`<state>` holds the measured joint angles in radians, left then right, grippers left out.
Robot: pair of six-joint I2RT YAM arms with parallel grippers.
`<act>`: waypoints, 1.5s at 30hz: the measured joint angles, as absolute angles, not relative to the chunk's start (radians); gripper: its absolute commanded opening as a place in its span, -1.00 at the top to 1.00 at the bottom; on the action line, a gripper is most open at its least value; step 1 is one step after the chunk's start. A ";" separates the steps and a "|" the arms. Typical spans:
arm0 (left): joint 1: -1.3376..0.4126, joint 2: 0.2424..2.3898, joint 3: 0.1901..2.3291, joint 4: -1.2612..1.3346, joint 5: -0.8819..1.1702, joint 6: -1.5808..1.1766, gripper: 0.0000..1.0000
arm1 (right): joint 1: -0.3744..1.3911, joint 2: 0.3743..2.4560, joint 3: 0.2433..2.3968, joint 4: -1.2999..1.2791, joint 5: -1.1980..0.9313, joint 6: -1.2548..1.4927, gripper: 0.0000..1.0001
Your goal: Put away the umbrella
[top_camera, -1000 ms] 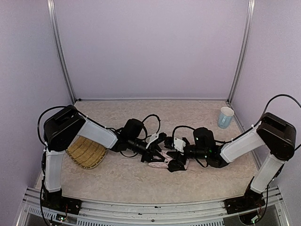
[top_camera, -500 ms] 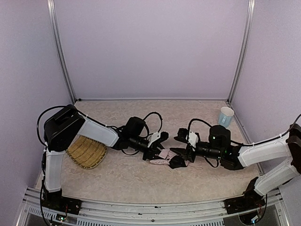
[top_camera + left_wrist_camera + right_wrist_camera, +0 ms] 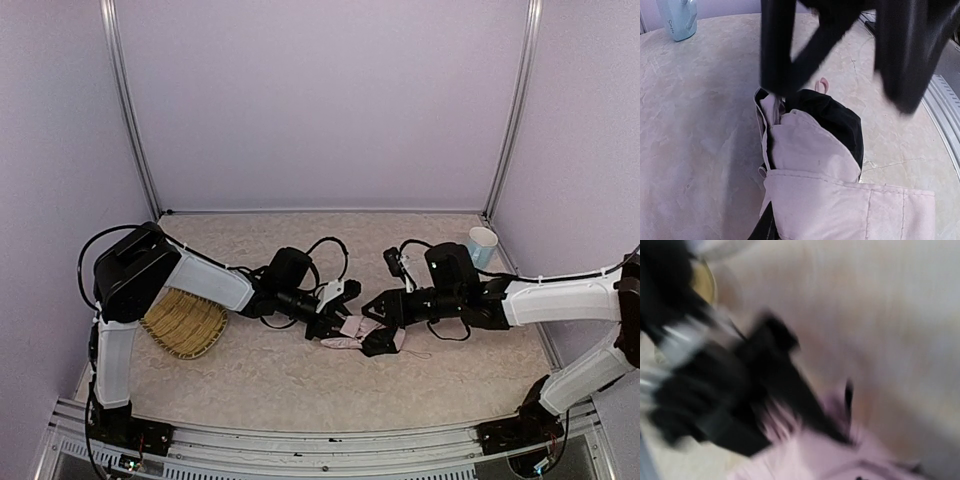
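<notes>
While the tray point(image 3: 185, 325) lies at far left, the left claw point(image 3: 335, 308) is pinched almost closed on the umbrella point(image 3: 348, 328), bunched pink over black in the middle. Just right of it, the right claw point(image 3: 378, 312) hangs with fingers spread, holding nothing. A cup point(image 3: 481, 248) stands far right.

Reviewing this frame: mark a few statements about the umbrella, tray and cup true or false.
1. The umbrella is at mid-table, between the left gripper and the right gripper. True.
2. The woven tray lies at the left, partly under the left arm. True.
3. The umbrella rests in the woven tray. False: it lies well apart from the tray.
4. A cup lies tipped over. False: the cup stands upright at the far right.
</notes>
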<state>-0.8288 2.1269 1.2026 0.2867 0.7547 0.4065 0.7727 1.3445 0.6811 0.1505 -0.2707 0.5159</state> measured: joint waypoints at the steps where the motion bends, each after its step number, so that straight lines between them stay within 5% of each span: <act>1: -0.830 2.127 1.203 0.286 0.754 0.406 1.00 | 0.768 1.380 0.681 0.140 -0.307 0.572 0.06; 21: -0.830 2.127 1.203 0.273 0.751 0.413 1.00 | 0.747 1.581 0.760 0.090 -0.564 0.798 0.25; 32: -0.830 2.130 1.231 0.227 0.748 0.435 1.00 | 0.980 1.177 0.675 0.063 -0.055 0.320 0.12; 37: -0.830 2.141 1.253 0.200 0.760 0.442 1.00 | 1.213 1.245 0.539 0.242 0.191 -0.090 0.03; 45: -0.830 2.153 1.281 0.171 0.770 0.448 1.00 | 1.229 1.478 0.526 0.456 0.384 -0.501 0.06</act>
